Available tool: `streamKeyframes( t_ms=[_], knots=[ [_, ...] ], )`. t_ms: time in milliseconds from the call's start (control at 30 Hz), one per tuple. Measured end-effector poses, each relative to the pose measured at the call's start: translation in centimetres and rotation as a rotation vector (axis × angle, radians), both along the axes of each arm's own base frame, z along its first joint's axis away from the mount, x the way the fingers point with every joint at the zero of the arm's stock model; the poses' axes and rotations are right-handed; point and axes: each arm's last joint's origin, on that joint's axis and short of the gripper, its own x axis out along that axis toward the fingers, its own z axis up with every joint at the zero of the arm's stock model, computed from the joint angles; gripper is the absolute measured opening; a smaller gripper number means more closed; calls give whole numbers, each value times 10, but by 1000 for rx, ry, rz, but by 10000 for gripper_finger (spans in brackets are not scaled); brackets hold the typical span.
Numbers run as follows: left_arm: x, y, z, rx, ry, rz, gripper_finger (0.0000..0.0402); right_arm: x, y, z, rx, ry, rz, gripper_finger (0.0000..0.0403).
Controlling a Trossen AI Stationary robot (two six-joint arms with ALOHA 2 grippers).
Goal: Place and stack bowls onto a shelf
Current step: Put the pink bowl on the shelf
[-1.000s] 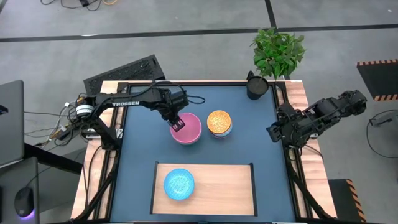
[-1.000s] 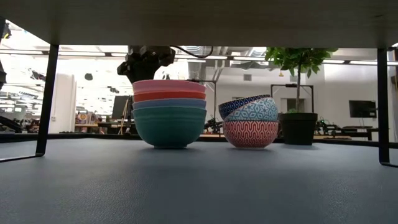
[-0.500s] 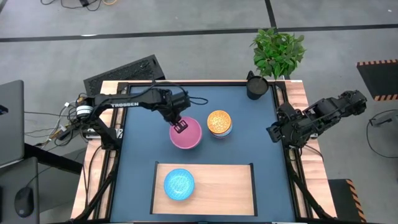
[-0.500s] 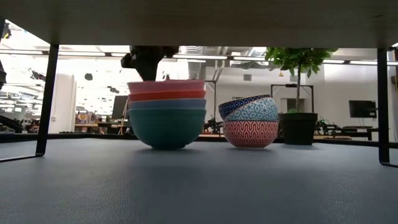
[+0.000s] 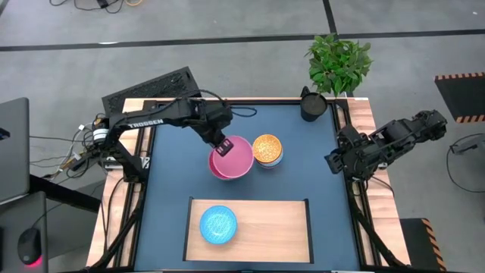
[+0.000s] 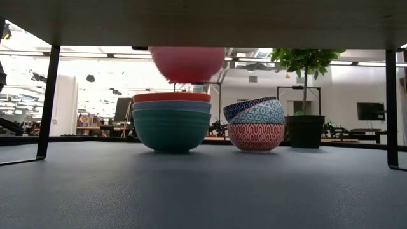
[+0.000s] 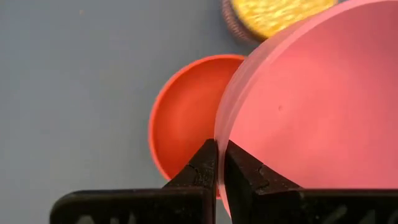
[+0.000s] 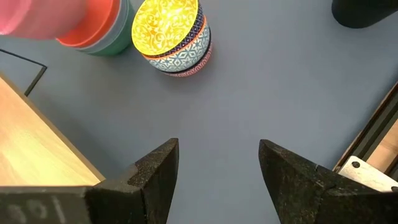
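Observation:
My left gripper (image 5: 224,145) is shut on the wide pink bowl (image 5: 233,158), which hangs in the air (image 6: 186,62) above the stack of red (image 6: 172,97), blue and green bowls (image 6: 172,127). The red bowl (image 7: 180,127) tops that stack, which stands on the dark blue tabletop. Beside it stands a stack of small patterned bowls (image 5: 267,149), its top one yellow-orange inside (image 8: 166,23). A light-blue patterned bowl (image 5: 218,224) sits on the pale wooden shelf (image 5: 273,227). My right gripper (image 8: 217,165) is open, waiting at the table's right edge (image 5: 337,161). My left gripper pinches the pink bowl's rim (image 7: 220,138) on the side toward the table's far-left, one finger inside the bowl and one outside. The fingers come from above, pointing down. The bowl is lifted clear of the stack, tilted a little.
A dark pot (image 5: 312,106) stands at the table's far right corner, with a plant (image 5: 339,62) growing in it. The shelf's right half is bare wood. A keyboard (image 5: 151,87) lies beyond the far-left edge.
My left gripper has risen and drifted toward the table's right, lifting the pink bowl off the stack; the bowl, seated on the red one a second ago, now hangs clear above it. The red, blue and green bowls stayed put.

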Motion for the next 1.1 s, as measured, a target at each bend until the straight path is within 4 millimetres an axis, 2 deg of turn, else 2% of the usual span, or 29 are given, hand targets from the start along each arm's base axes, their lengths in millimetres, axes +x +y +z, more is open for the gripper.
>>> streamKeyframes(
  t_ms=[300, 567, 767, 867, 1000, 1100],
  knots=[
    [3, -28, 70, -19, -243, -54, 0, 2, 1, -8, -14, 27, -1, 249],
    [8, -69, 106, -31, -453, -138, 0, 2, 1, -8, -18, 22, -4, 249],
    [15, -94, 117, -41, -581, -179, 0, 2, 1, -8, -19, 21, -4, 249],
    [22, -105, 116, -42, -613, -200, 0, 2, 1, -8, -19, 21, -4, 249],
    [38, -120, 106, -62, -625, -253, 0, 2, 1, -8, -19, 22, -4, 249],
    [53, -131, 92, -95, -600, -299, 0, 2, 1, -8, -18, 22, -3, 249]
  ],
)
